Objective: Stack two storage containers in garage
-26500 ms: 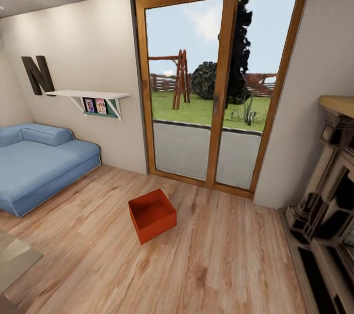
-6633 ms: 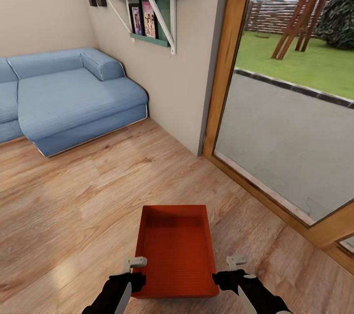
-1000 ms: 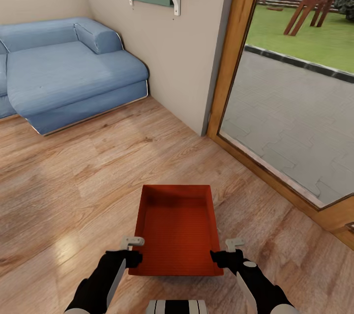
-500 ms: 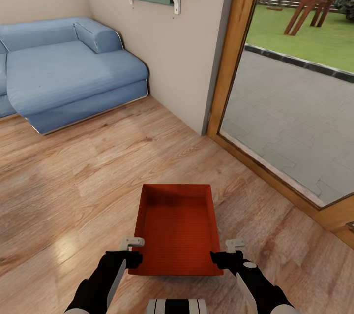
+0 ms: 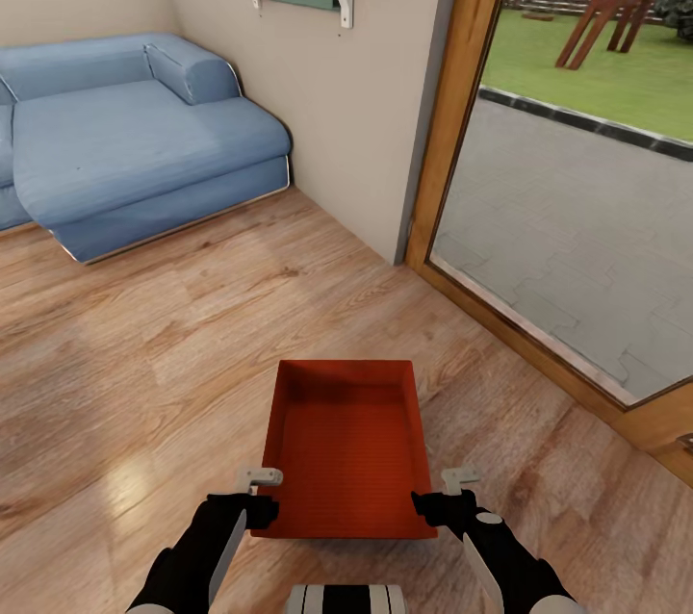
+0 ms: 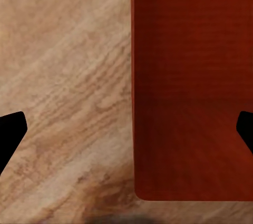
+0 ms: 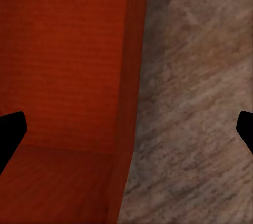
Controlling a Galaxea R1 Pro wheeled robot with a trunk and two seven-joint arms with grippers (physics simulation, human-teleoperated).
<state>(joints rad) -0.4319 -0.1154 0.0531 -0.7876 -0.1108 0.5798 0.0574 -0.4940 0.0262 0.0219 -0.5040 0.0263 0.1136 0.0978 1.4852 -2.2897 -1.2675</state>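
Wood planks run through the living room, with a blue sofa at ten o'clock and a glass door at two o'clock. At six o'clock a red bin sits between the robot's grippers. Left gripper and right gripper each straddle a side wall of the bin, jaws spread wide in the wrist views, fingertips clear of it.

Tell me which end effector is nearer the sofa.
Left. The left end effector sits at the bin's left wall, on the sofa's side; the right end effector is at the bin's right wall, toward the glass door.
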